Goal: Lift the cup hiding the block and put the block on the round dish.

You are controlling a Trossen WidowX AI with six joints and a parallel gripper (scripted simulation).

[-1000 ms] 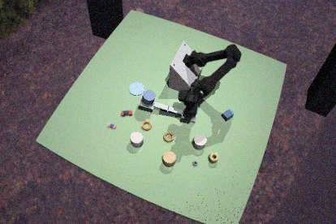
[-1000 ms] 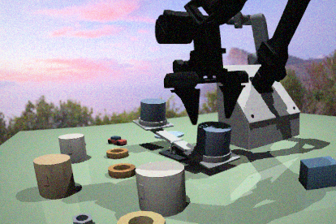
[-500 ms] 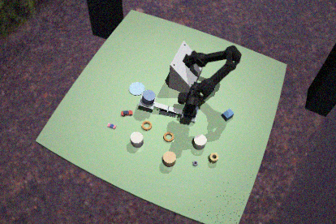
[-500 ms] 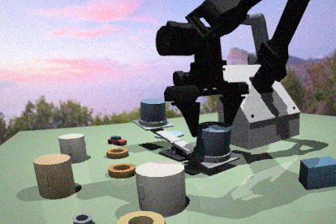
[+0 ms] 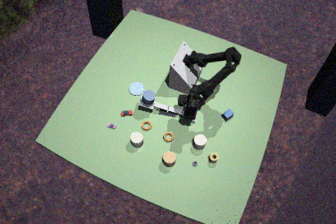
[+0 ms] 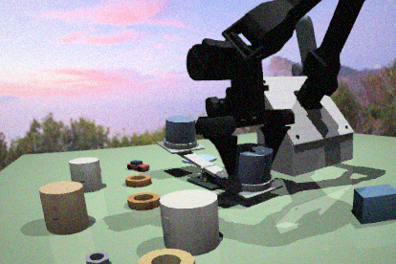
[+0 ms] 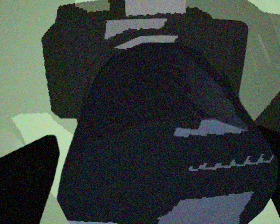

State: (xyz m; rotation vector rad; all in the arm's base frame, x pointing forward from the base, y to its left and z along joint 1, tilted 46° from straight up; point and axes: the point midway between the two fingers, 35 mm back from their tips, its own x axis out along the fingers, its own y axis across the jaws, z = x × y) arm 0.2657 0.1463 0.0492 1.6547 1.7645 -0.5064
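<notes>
Balance (image 5: pixel 162 106) (image 6: pixel 207 165), one, on a green tabletop (image 5: pixel 93 72) (image 6: pixel 29 186), tilted, its beam lower at the end beneath the arm. Cups, two, blue: the far cup (image 5: pixel 148 97) (image 6: pixel 180 130) upright on the raised end; the near cup (image 6: pixel 255 164) (image 7: pixel 150 125) upright on the lowered end. Pincer (image 5: pixel 190 112) (image 6: pixel 251 171), one, black, pointing down, released, its fingers astride the near cup. Round dish (image 5: pixel 136 88) (image 6: pixel 203 156), one, pale blue, flat beside the raised end, no cup above it. Hidden block: not visible; which cup covers it, cannot tell.
</notes>
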